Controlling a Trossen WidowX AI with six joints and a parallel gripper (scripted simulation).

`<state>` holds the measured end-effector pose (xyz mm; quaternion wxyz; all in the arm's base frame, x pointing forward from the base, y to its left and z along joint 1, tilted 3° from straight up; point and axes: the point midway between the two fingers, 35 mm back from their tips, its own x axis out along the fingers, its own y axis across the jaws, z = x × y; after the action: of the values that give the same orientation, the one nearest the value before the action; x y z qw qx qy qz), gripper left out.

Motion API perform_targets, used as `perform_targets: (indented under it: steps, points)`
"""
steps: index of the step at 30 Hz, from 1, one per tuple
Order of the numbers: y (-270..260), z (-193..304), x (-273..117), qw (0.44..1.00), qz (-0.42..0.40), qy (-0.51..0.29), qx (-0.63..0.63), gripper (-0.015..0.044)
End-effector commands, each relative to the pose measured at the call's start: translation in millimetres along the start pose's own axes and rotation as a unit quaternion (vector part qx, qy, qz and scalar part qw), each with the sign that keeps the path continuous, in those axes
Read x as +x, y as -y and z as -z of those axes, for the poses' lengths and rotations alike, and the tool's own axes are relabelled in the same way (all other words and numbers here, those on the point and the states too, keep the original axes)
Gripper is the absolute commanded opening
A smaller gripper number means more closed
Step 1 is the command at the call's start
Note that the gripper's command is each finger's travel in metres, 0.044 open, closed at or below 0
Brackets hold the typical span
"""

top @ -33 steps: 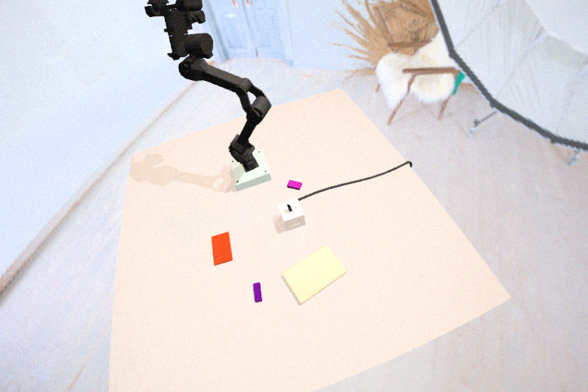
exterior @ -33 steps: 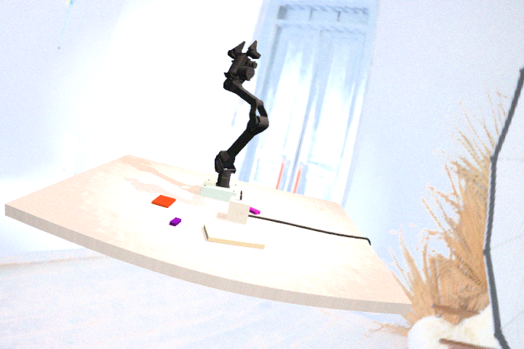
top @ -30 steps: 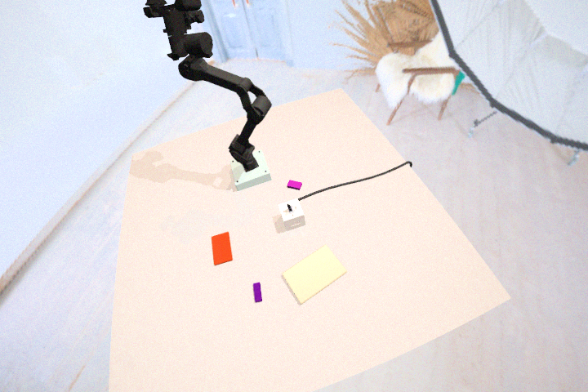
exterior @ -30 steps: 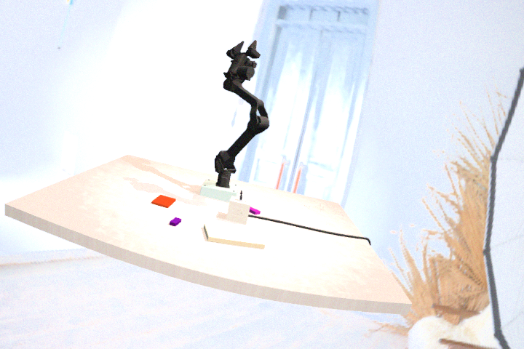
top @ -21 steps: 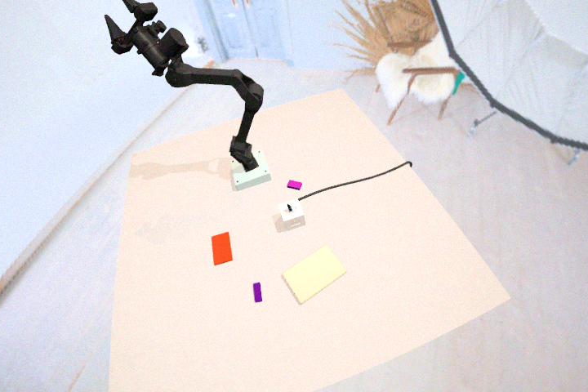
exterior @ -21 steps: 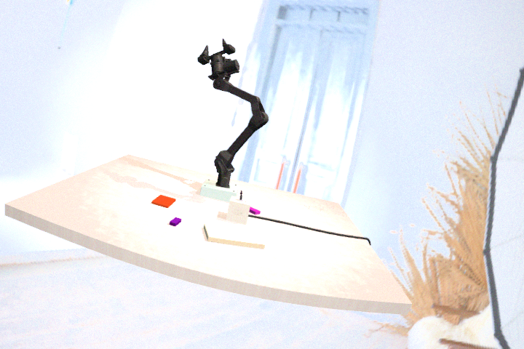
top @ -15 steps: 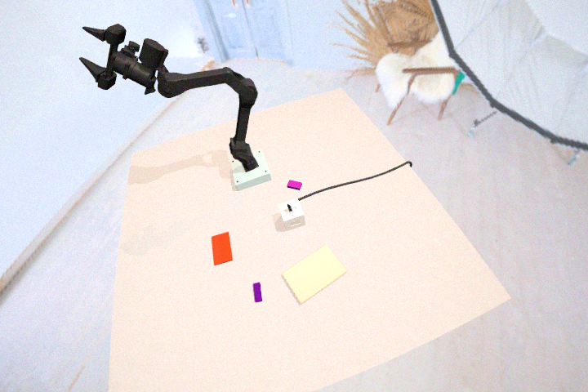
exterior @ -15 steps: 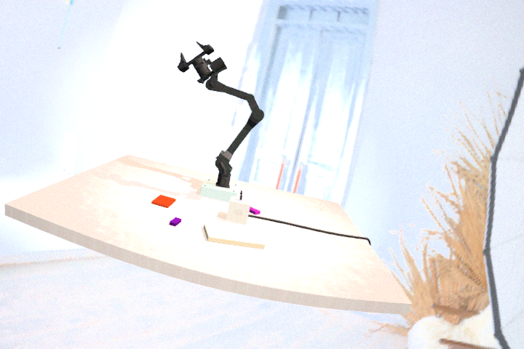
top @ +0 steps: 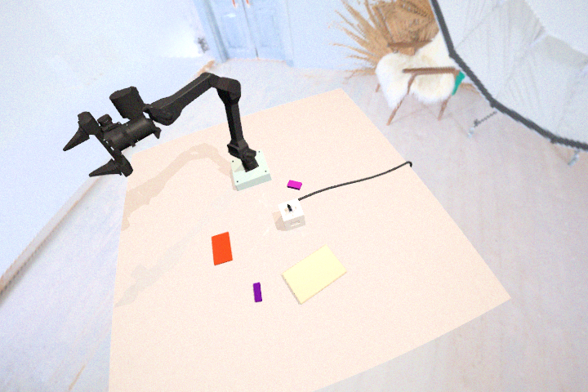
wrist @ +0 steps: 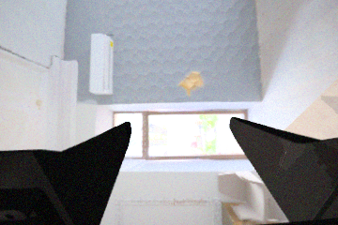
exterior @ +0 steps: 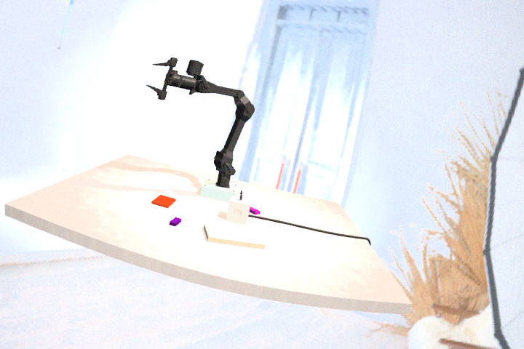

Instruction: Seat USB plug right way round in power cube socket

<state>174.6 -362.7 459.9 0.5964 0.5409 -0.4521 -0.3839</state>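
The white power cube point(top: 296, 223) point(exterior: 238, 212) stands on the table point(top: 373, 327) point(exterior: 105, 230). The small black plug point(top: 289, 207) point(exterior: 241, 195) stands upright out of the cube's top. Which way round it sits and how deep it is are too small to tell. My gripper point(top: 76, 162) point(exterior: 150, 75) point(wrist: 180, 124) is open and empty. It is high up and far to the left of the cube in the top and exterior views, pointing away from it. The wrist view shows only room background, a table corner and the two fingers, not the plug or cube.
A black cable point(top: 350, 183) point(exterior: 303, 229) runs from the cube to the table's right edge. A magenta block point(top: 294, 184) point(exterior: 254, 210) lies behind the cube. A red-orange slab point(top: 221, 248) point(exterior: 164, 201), a purple block point(top: 257, 292) point(exterior: 175, 222) and a pale yellow slab point(top: 314, 274) point(exterior: 236, 241) lie nearer the front.
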Motion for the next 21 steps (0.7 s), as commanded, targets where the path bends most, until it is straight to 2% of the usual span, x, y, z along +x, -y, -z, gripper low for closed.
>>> perform_targets:
  steps: [1, 5, 10, 16, 21]
  points:
    - [36, 69, -5, 0.993, 0.075, -0.088, 0.001, 0.044]
    - [85, 137, -25, 0.97, 0.172, -0.172, -0.008, 0.044]
    - [144, 211, -77, 0.918, 0.294, -0.263, -0.038, 0.044]
    - [202, 275, -170, 0.828, 0.418, -0.356, -0.113, 0.044]
    - [244, 297, -266, 0.731, 0.512, -0.405, -0.2, 0.044]
